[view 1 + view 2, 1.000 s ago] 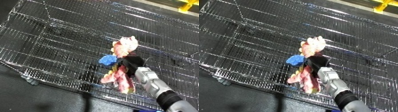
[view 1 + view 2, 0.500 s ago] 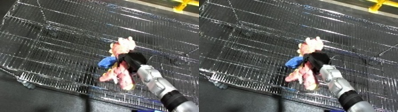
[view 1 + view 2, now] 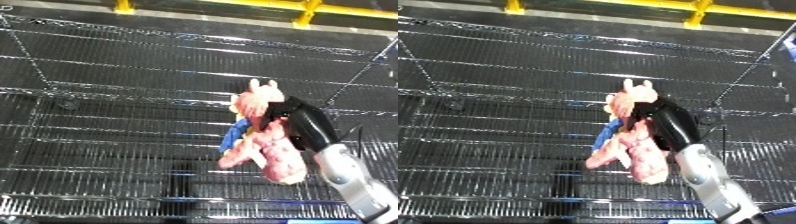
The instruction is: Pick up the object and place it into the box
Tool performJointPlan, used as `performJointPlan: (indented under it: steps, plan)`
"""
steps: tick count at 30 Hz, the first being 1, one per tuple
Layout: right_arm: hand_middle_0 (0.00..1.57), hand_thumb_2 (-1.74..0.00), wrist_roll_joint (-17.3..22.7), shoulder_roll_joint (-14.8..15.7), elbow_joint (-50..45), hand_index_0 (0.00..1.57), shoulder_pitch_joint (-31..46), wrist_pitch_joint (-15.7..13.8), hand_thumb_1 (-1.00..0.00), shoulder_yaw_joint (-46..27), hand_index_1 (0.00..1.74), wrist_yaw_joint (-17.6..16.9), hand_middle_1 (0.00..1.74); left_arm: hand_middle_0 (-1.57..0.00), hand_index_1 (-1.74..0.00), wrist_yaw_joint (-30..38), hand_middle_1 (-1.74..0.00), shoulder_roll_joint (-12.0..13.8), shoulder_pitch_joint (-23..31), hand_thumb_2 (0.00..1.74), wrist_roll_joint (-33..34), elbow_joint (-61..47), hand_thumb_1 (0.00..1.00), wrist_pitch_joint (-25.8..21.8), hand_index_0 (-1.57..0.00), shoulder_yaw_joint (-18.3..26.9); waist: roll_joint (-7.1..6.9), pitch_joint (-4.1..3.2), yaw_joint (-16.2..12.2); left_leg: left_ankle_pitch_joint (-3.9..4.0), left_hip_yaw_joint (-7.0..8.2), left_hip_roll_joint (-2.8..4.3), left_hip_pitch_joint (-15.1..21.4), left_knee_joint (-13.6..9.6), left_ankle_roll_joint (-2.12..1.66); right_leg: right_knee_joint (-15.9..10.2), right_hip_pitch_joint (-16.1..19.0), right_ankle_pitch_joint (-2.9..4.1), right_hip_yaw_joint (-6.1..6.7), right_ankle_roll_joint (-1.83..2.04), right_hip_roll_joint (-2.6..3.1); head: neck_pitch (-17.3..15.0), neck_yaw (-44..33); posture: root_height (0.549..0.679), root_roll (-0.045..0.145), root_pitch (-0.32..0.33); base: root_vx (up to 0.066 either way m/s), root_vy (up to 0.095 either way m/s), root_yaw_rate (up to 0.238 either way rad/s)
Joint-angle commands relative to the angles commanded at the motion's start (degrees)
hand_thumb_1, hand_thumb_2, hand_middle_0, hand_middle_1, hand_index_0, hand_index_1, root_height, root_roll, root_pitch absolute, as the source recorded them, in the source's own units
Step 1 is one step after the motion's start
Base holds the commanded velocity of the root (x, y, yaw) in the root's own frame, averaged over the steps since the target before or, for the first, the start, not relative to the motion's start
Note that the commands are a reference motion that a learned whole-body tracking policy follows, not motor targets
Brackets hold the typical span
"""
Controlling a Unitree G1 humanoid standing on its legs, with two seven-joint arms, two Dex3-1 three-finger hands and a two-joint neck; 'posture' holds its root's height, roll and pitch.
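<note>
A pink plush toy with a blue patch hangs in the air above the wire-mesh bin. My right hand is shut on its middle, black fingers curled round it, with the silver forearm coming in from the lower right. The toy's head points up and its legs dangle down over the bin's mesh floor. My left hand shows in neither view.
The bin's wire walls rise at the left and far side, with its near rim along the bottom edge. A yellow frame stands on the dark floor beyond the bin.
My right hand has lifted the plush toy higher and a little rightward. The camera has tilted, so the whole bin looks shifted and more level.
</note>
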Motion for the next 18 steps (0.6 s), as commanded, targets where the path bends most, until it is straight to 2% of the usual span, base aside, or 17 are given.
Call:
performJointPlan:
  steps: [3,9,12,18]
  plan:
    - [1.57,-1.74,0.5,0.4,-4.8,1.57,6.6,-0.4,-1.00,-6.8,1.74,-1.4,1.74,-1.57,-1.74,-0.2,-1.74,-0.5,0.3,1.74,0.5,-0.1,1.00,0.5,-1.57,0.0,0.35,-0.56,-1.6,-0.13,0.40,0.00,0.5,0.0,0.10,-0.5,0.5,0.27,0.23,-0.03,0.10,0.3,3.2,0.632,0.037,-0.187,-0.008,-0.027,-0.085]
    - [1.57,-1.74,0.7,2.9,-11.7,1.57,19.4,-1.3,-1.00,-19.7,1.74,-4.3,1.74,-1.57,-1.74,-1.1,-1.74,-1.1,0.6,1.74,1.6,-0.7,1.00,1.5,-1.57,-0.3,0.67,-1.94,-4.9,-0.89,1.36,0.18,1.5,0.3,0.22,-1.9,2.0,0.60,0.88,-0.12,0.54,-0.6,9.3,0.635,0.043,-0.201,0.004,-0.018,-0.089]
    - [1.57,-1.74,0.7,4.4,-13.4,1.57,24.5,-1.6,-1.00,-24.7,1.74,-5.4,1.74,-1.57,-1.74,-1.3,-1.74,-1.3,0.4,1.74,1.8,-0.7,1.00,1.9,-1.57,-0.6,0.65,-2.40,-6.5,-1.42,1.88,0.38,2.1,0.7,0.25,-2.3,2.5,0.73,1.38,-0.14,0.78,-1.2,12.2,0.636,0.045,-0.208,0.002,-0.008,-0.106]
    - [1.57,-1.74,1.8,7.2,-13.8,1.57,32.4,-2.4,-1.00,-33.4,1.74,-8.3,1.74,-1.57,-1.74,-1.6,-1.74,-1.5,-0.3,1.74,2.5,-0.5,1.00,2.3,-1.57,-1.0,0.41,-3.26,-9.9,-2.44,3.08,1.02,3.0,1.8,0.25,-2.4,2.8,0.99,2.42,-0.13,1.11,-0.1,17.0,0.637,0.051,-0.218,0.003,-0.008,-0.133]
